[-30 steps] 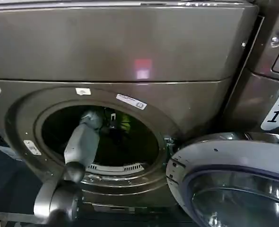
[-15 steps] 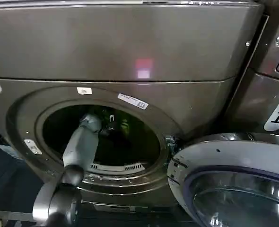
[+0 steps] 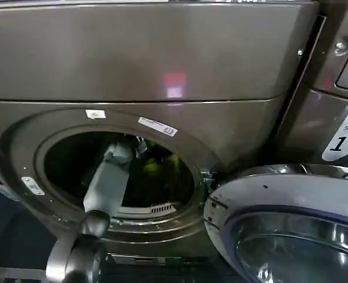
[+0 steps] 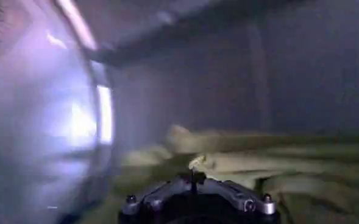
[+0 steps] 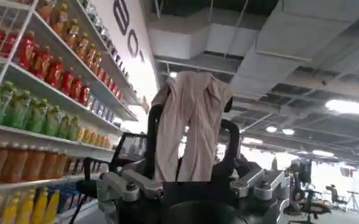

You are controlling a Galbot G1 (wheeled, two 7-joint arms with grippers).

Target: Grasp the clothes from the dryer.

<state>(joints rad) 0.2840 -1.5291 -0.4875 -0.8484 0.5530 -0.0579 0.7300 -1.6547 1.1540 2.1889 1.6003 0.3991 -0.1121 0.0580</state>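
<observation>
Since the earlier frame the left arm has pushed deeper through the porthole and leans more to the right, while the whole front has drifted slightly left in the head view. Largest item: the dryer [image 3: 162, 65], bronze-grey, its silver-rimmed glass door [image 3: 286, 230] swung open at the dryer's lower right. A like bronze machine [image 3: 339, 88] stands directly beside the dryer on its right. The clothes [image 3: 156, 168] lie inside the dryer's drum, a lime-green heap low and toward the back. The left gripper [image 3: 140, 146] is inside the dryer, just above the clothes [image 4: 258, 164]; its fingers are together. The right gripper [image 5: 191, 161] is away from the dryer, pointing up, its fingers open in front of a pale beige cloth [image 5: 194, 122].
</observation>
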